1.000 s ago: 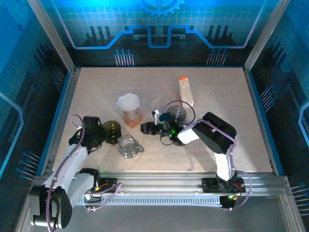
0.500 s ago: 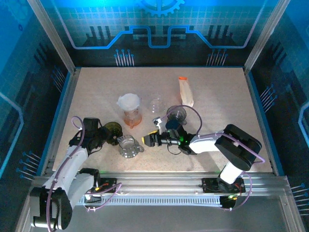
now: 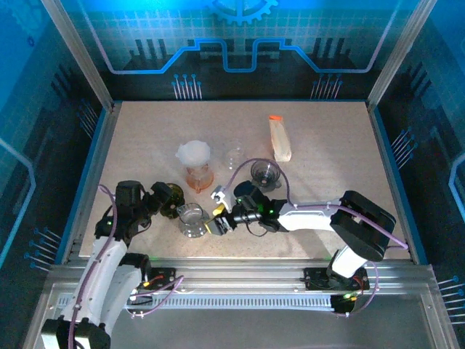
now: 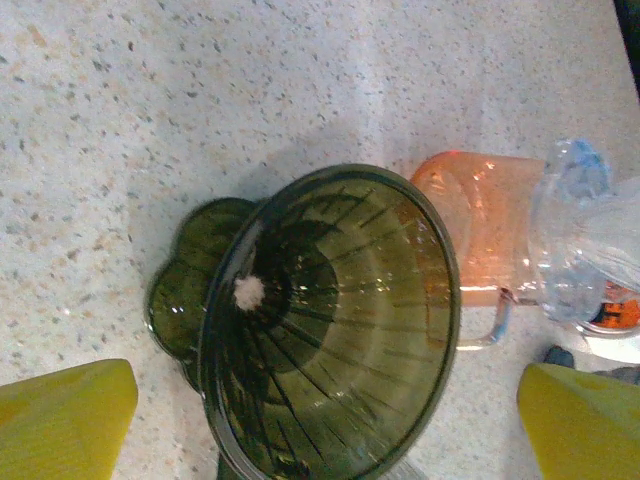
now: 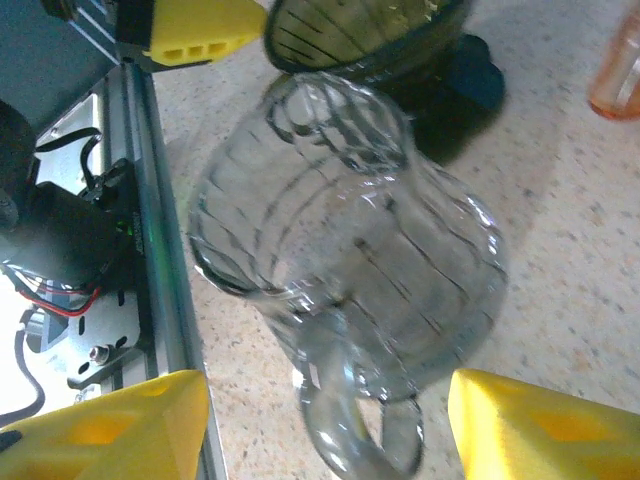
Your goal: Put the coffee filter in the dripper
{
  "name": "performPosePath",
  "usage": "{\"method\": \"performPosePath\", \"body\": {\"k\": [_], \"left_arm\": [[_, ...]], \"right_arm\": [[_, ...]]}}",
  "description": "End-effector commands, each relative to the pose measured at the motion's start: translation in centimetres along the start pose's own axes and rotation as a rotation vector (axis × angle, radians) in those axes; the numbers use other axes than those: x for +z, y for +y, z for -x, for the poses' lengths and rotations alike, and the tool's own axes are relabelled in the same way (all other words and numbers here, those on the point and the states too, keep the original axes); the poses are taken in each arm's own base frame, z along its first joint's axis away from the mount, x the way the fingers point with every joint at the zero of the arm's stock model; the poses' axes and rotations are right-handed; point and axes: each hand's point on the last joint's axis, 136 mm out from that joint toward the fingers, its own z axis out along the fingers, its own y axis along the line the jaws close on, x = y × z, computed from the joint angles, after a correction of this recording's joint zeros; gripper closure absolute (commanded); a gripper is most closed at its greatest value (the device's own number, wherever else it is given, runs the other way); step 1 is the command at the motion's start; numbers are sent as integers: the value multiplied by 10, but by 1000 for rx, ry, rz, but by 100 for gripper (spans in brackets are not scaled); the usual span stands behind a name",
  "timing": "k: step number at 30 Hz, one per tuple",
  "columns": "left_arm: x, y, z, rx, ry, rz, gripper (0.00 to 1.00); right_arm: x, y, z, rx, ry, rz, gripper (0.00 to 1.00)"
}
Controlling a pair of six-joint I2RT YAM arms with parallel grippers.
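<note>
The white coffee filter [image 3: 194, 153] sits in a clear dripper on top of an orange jug [image 3: 198, 177] at mid-table; in the left wrist view the orange jug [image 4: 478, 235] shows at the right. A dark green dripper [image 3: 171, 197] stands left of it. My left gripper [image 3: 160, 201] is open, with the green dripper [image 4: 330, 320] between its yellow fingertips [image 4: 62, 420], apart from both. My right gripper [image 3: 216, 211] is open at the handle side of a clear glass carafe [image 3: 191, 219]. The carafe [image 5: 350, 260] has its handle between those fingertips [image 5: 545, 425], untouched.
A grey dripper [image 3: 265, 173] stands right of centre, a small clear cup [image 3: 234, 155] behind it, and a flat packet with an orange end [image 3: 279, 139] lies farther back. The aluminium rail [image 5: 160, 290] runs close beside the carafe.
My left gripper has opened around the green dripper. The right arm has moved back toward the near rail, bringing its gripper up to the carafe's handle.
</note>
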Motion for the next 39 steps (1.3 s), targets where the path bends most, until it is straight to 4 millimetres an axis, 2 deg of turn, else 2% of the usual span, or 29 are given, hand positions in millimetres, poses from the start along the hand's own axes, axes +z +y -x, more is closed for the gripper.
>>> {"method": "performPosePath", "body": {"k": [1,9,18,22,27,34,39], "left_arm": [[-11,-12,-5,-37,44,-48,1],[-15,-17,-10,-51,69,-75,1],[-22,-22,-13,-44,76,-110,1],[-30,-31,-12,-29,77,-140,1],[-38,-43,-13,-14,81,-199,1],[-38,-49,-20,-11,96,-238,1],[-39,-51,-20,-6,95,-252,1]], "right_arm": [[12,-1,-18,-81,103,-48,36],[21,-7,-24,-156,150,-151,47],[11,2,-28,-177,138,-168,86],[-7,4,-36,-162,126,-198,94],[-42,0,-55,-137,112,-293,95],[-94,-20,-81,-51,70,-472,94],[-118,-29,-99,4,66,-524,92]]}}
